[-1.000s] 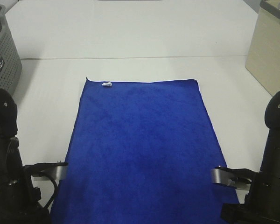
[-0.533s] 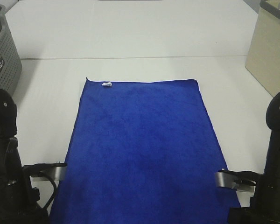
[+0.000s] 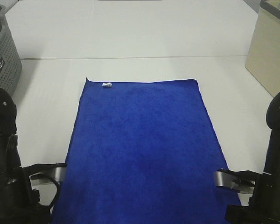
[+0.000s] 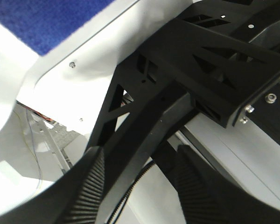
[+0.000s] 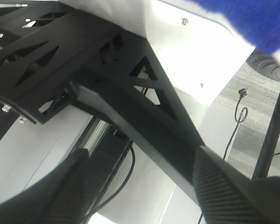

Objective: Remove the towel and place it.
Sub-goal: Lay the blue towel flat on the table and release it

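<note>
Right arm [image 3: 276, 154] slid back a bit; towel [image 3: 142, 149] hasn't budged. Left fingers [image 4: 91, 186] and right fingers [image 5: 219, 186] spread, empty, towel beyond their tips. I'd lift both grippers away and leave the towel flat.

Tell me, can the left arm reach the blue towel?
Probably yes. The towel lies flat and bare on the table, its near left edge close to the left gripper, which is open, with nothing between them.
</note>
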`<state>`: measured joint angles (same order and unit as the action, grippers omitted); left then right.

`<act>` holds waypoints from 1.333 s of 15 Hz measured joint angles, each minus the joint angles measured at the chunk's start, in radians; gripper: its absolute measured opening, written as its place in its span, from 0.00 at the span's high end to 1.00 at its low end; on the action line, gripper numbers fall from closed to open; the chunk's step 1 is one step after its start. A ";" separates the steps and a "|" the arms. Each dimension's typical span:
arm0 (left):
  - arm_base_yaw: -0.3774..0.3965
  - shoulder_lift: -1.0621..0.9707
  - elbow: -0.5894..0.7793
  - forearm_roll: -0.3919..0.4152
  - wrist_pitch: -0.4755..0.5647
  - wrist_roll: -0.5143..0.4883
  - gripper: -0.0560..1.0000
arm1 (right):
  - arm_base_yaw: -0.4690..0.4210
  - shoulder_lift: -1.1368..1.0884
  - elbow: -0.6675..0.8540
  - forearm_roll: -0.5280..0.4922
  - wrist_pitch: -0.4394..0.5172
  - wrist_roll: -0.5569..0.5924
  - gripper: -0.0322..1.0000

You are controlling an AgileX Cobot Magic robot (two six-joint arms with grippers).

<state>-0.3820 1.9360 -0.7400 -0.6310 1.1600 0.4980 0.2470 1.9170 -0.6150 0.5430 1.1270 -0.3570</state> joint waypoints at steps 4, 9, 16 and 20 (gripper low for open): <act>0.000 0.000 0.000 -0.004 0.041 -0.034 0.50 | 0.000 -0.104 -0.040 -0.001 0.028 0.036 0.33; 0.000 -0.053 -0.007 -0.001 0.044 -0.074 0.50 | 0.000 -0.301 -0.191 -0.004 0.076 0.065 0.33; 0.016 -0.184 -0.449 0.287 0.052 -0.275 0.49 | -0.064 -0.385 -0.446 -0.137 -0.054 0.225 0.33; 0.078 -0.154 -0.674 0.412 0.052 -0.353 0.34 | -0.255 -0.365 -0.596 -0.075 -0.043 0.185 0.33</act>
<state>-0.3040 1.7820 -1.4140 -0.2190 1.2120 0.1450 -0.0080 1.5520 -1.2110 0.4680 1.0840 -0.1720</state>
